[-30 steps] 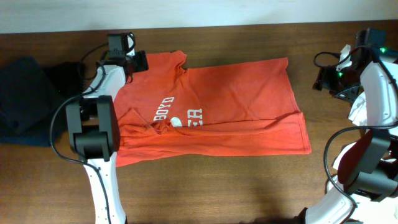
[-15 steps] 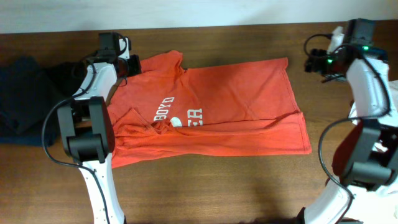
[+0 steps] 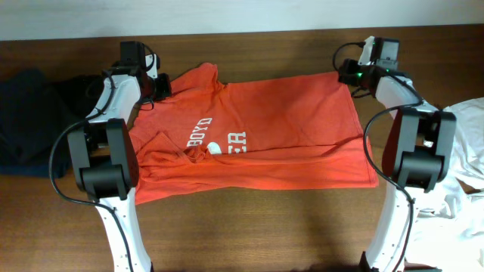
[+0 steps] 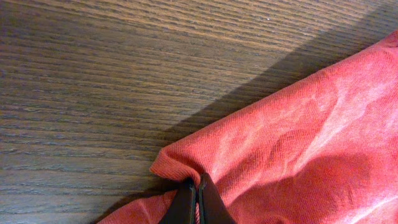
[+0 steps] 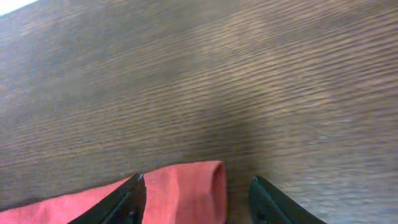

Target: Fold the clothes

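T-shirt: the red-orange short-sleeved fabric T-shirt [image 3: 287,121] is spread at the centre of the dark wooden table [image 3: 249,227].
Left end effector [image 4: 196,185]: pinched narrow on the shirt's edge, at 10 o'clock.
Right end effector [image 5: 196,180]: held wide around the shirt's corner, at 2 o'clock.

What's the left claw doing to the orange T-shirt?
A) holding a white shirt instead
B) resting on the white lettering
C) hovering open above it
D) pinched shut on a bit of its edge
D: the left wrist view shows the left gripper with its fingers closed together on a small fold at the edge of the orange T-shirt.
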